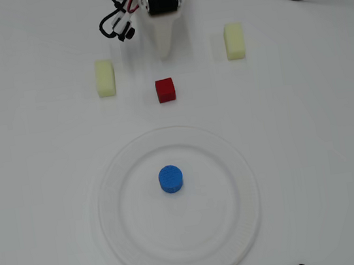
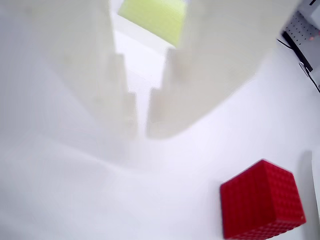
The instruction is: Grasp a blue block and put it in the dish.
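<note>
The blue block (image 1: 170, 179) already sits near the middle of the dish (image 1: 233, 157), so what remains, I judge, is keeping the arm clear. The end effector (image 2: 142, 127), nearly pressed together and empty, is beyond the dish near the red cube (image 1: 166, 90); withdraw without nudging that cube. Count: 1 blue block, 1 dish, 1 red cube, 2 yellow blocks (image 1: 105, 78).
</note>
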Motion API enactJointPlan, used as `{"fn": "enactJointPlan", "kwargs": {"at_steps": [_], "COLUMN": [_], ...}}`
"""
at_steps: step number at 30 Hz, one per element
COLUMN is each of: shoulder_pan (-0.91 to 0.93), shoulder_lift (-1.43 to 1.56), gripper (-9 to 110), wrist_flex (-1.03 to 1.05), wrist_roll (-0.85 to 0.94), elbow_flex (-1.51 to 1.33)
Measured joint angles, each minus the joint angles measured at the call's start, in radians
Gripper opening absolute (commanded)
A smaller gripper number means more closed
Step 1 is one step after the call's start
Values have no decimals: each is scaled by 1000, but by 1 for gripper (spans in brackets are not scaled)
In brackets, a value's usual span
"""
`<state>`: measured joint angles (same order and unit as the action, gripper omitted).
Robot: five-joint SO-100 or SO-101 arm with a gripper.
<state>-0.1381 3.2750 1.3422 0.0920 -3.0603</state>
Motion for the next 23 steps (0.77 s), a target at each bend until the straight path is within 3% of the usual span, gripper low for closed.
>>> {"fn": "enactJointPlan", "kwargs": {"at_steps": [23], "shoulder_pan": [0], "shoulder_lift": [0], "gripper": [0], "wrist_flex": [-2], "wrist_roll": [15], "elbow_flex": [-12]}}
